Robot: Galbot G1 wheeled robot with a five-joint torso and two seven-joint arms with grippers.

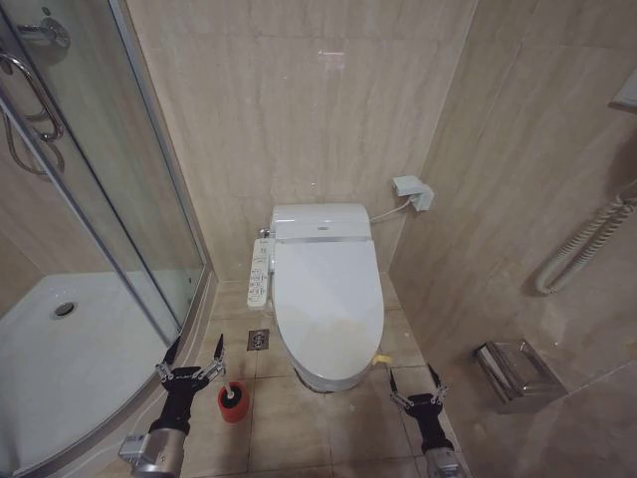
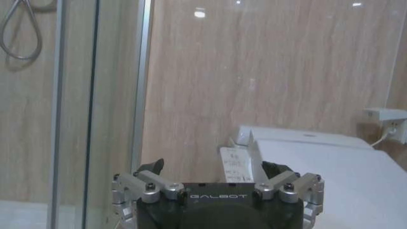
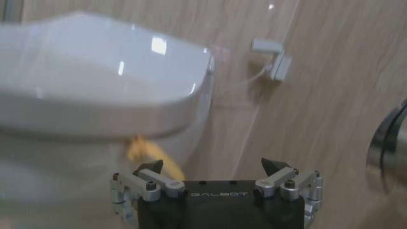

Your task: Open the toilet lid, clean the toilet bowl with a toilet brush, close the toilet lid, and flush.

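The toilet lid (image 1: 328, 289) lies shut on the toilet bowl (image 1: 333, 376) against the back wall, with a yellow strap (image 1: 381, 357) at its front right rim. My left gripper (image 1: 196, 349) hovers open near the floor left of the bowl, just beside a red holder cup (image 1: 232, 403). The cup's mouth looks dark, and the toilet brush's white handle sticks up out of it. My right gripper (image 1: 412, 378) is open, low at the bowl's front right. The left gripper (image 2: 213, 167) faces the lid (image 2: 330, 162). The right gripper (image 3: 213, 164) faces the lid (image 3: 95, 71), bowl (image 3: 64, 157) and strap (image 3: 143, 148).
A glass shower enclosure (image 1: 119, 199) with a white tray (image 1: 70, 339) stands close on the left. A control panel (image 1: 261, 271) sticks out at the toilet's left and a floor drain (image 1: 259, 340) lies below it. On the right wall are a socket box (image 1: 413, 189) and a metal paper holder (image 1: 518, 373).
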